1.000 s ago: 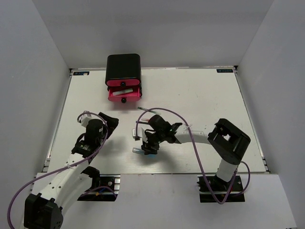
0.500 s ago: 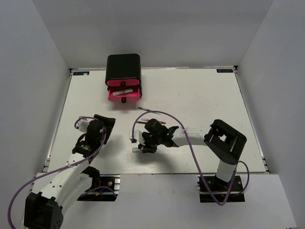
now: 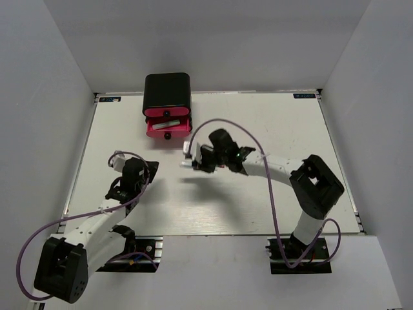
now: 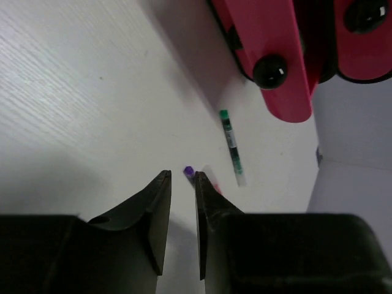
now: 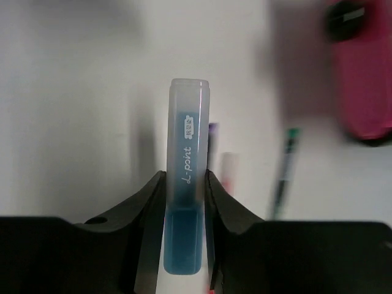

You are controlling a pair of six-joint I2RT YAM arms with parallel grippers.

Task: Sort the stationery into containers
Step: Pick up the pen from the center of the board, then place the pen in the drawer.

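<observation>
My right hand [image 5: 185,177]: clamped on marker [image 5: 188,135], held lengthwise to suit drawer [image 3: 169,126] at 11 o'clock. My left hand [image 4: 182,184]: narrowly apart, empty.

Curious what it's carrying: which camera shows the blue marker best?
Right wrist: the blue marker fills the middle, clamped in the right gripper. From above it's a pale speck; the left wrist misses it.

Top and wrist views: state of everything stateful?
left gripper, narrowly open, empty.
right gripper, shut on blue marker.
pink drawer, pulled open, pale item inside.
green pen, lying loose, unsorted.
</observation>
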